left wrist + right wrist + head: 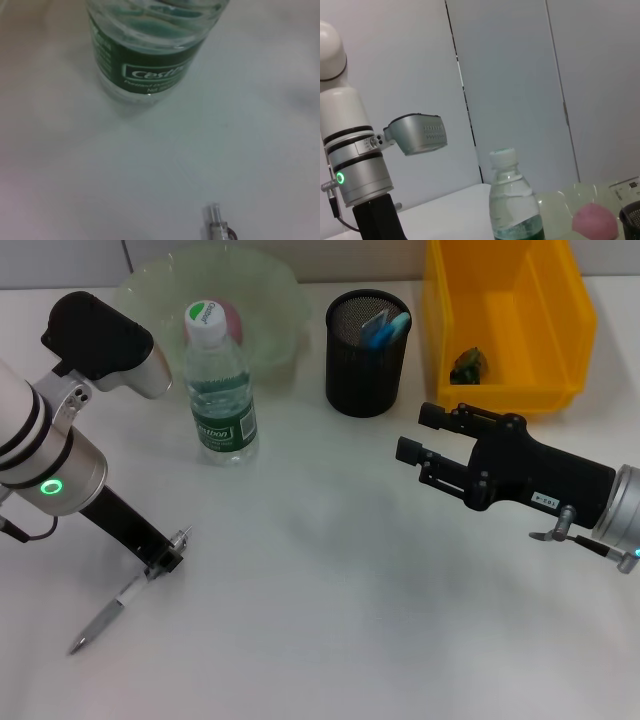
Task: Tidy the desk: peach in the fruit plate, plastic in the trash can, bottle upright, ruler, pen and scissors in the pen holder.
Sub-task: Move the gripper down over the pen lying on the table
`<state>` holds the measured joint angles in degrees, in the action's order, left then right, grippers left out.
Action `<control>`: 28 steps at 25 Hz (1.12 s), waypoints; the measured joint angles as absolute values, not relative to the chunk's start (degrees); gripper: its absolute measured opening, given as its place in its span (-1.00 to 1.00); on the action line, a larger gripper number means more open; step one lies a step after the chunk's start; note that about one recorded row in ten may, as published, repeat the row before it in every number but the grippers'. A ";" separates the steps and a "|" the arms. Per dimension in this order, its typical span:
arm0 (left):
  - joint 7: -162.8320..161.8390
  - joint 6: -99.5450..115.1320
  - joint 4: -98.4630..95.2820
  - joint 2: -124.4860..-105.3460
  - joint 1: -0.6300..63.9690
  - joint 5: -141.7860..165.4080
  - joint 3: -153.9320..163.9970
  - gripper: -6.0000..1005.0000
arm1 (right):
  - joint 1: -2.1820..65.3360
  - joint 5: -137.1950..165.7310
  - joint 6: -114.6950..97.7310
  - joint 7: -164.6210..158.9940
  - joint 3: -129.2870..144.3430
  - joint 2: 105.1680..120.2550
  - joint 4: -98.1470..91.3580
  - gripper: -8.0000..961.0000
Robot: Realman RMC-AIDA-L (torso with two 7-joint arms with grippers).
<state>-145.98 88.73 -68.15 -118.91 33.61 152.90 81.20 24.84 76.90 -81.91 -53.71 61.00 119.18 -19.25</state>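
My left gripper (165, 560) is low over the table at the front left, closing on a silver pen (110, 610); the pen's end shows in the left wrist view (216, 222). A clear water bottle (220, 380) with a green label stands upright and also shows in the wrist views (150, 50) (512, 210). A pink peach (232, 318) lies in the pale green fruit plate (270, 290) behind it. The black mesh pen holder (368, 340) holds blue items. Green plastic (468, 362) lies in the yellow bin (510, 310). My right gripper (425, 435) is open and empty, right of the middle.
The white table (320, 590) stretches between the two arms. The bottle stands just behind my left arm. The yellow bin stands behind my right arm. The right wrist view shows my left arm (355, 165) and the peach (594, 222).
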 joint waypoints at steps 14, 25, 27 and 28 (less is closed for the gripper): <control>-145.84 88.64 -68.35 -118.92 33.61 152.80 81.58 -0.51 | 24.87 76.91 -81.91 -53.70 61.00 119.18 -19.25 0.18; -145.78 88.58 -69.41 -118.92 33.51 152.95 81.64 -0.73 | 24.87 76.91 -81.80 -53.70 61.00 119.18 -19.25 0.18; -145.78 88.58 -69.49 -118.92 33.55 152.98 81.62 -0.72 | 24.87 76.91 -81.79 -53.70 60.99 119.18 -19.25 0.18; -145.78 88.67 -69.51 -118.92 33.59 153.01 81.64 -0.71 | 24.87 76.90 -81.73 -53.70 60.97 119.18 -19.25 0.18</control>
